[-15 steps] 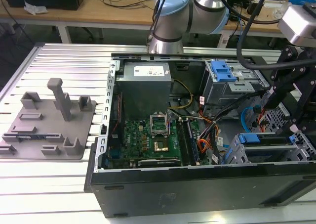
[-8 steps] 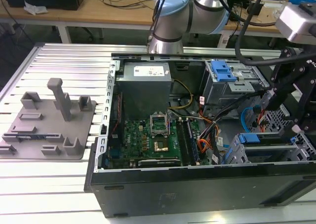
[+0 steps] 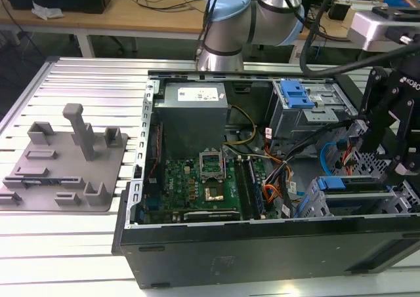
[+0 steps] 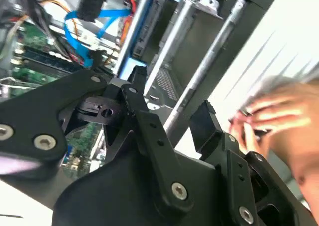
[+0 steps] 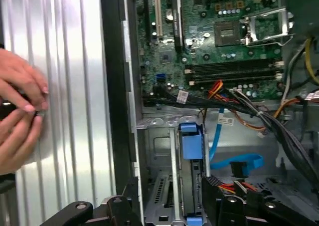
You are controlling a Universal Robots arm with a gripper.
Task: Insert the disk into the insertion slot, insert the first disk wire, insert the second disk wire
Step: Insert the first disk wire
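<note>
In the exterior view, one open computer case (image 3: 262, 244) lies on a ribbed aluminium table (image 3: 79, 244), with one grey fixture plate (image 3: 65, 162) close beside it toward the exterior view's left. Inside the case are one grey power supply (image 3: 193, 107), one green motherboard (image 3: 190, 185) and two drive cages. These are a taller cage (image 3: 295, 110) with a blue latch and the low insertion slot (image 3: 314, 205), where the disk (image 3: 338, 183) already sits, its blue carrier showing. One robot arm (image 3: 236, 21) reaches over the case, and its single black gripper (image 3: 392, 149) hangs above the slot. Wooden workbenches (image 3: 131, 12) strewn with cables stand behind. In the second wrist view, the gripper (image 4: 172, 91) has its jaws spread wide with nothing between them. One blue flat cable (image 4: 82, 41) loops beside the motherboard (image 4: 27, 51), and one blurred hand (image 4: 271, 116) is over the table (image 4: 284, 41). In the first wrist view, the gripper (image 5: 172, 201) is again wide and empty, straddling the disk (image 5: 192, 146) standing edge-on in the insertion slot (image 5: 158, 146). A blue flat cable (image 5: 239, 162) lies near it; whether it is plugged in cannot be told. A person's two hands (image 5: 22, 84) meet over the table (image 5: 70, 61), beside the computer case (image 5: 113, 61).
</note>
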